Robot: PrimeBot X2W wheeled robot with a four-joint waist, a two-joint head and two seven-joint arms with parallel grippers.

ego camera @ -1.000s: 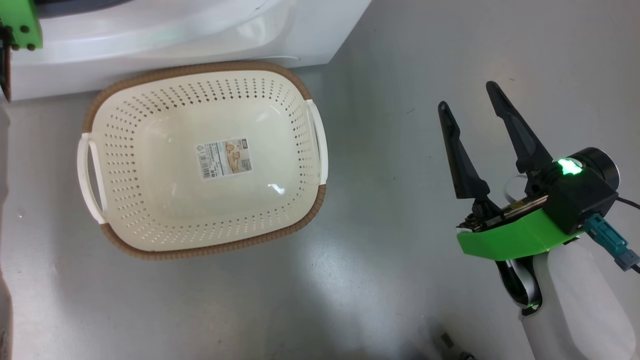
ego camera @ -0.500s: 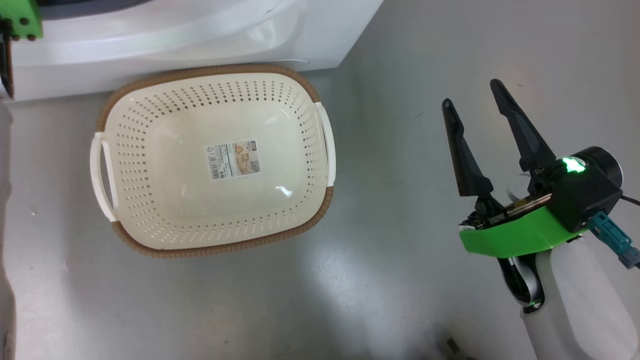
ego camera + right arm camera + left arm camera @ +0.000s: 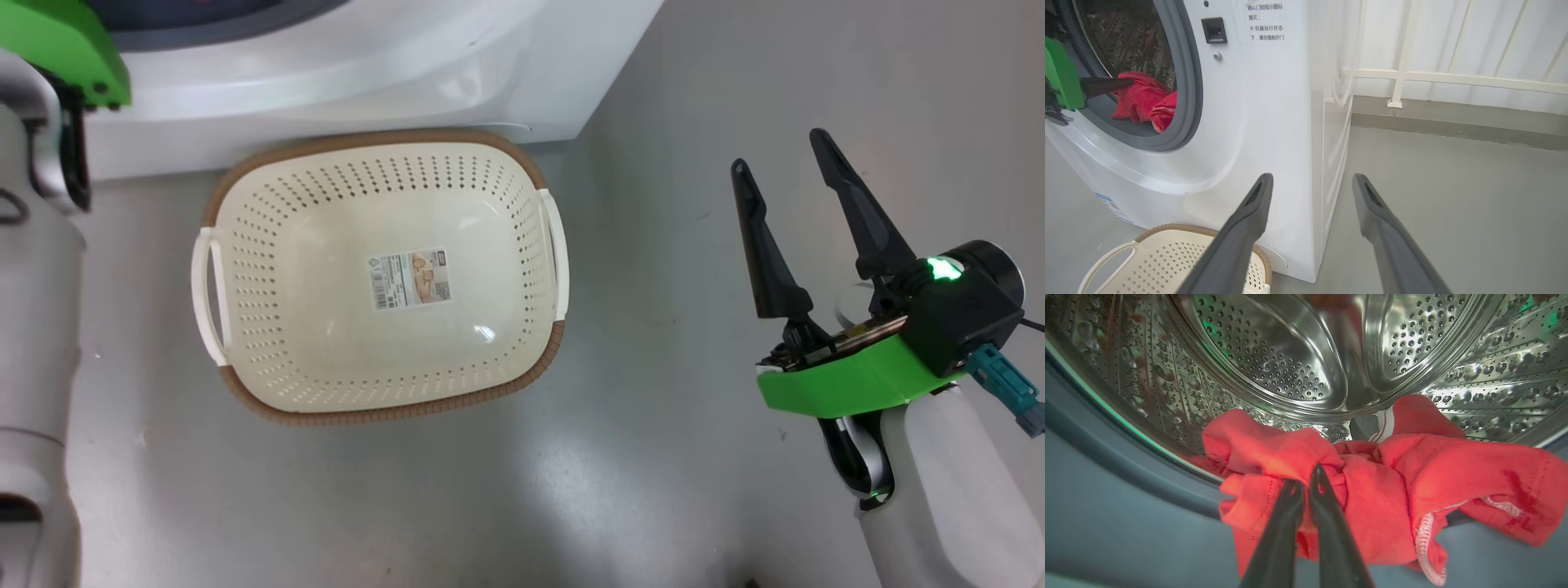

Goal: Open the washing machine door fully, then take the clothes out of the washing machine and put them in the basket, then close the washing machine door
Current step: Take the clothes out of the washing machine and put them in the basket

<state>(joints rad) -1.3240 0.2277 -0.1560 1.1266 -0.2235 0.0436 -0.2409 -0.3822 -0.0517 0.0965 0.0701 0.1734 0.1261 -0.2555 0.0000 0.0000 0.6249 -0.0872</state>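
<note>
With the left gripper clamped on the clothes at lower centre, we should lift them clear of the gasket toward the basket.

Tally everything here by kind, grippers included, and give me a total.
grippers: 2 (left gripper shut on the red fabric, right gripper open)
washing machine: 1
basket: 1
clothes: 1 red bundle at the drum mouth; the number of garments in it cannot be told
Total: 5
</note>
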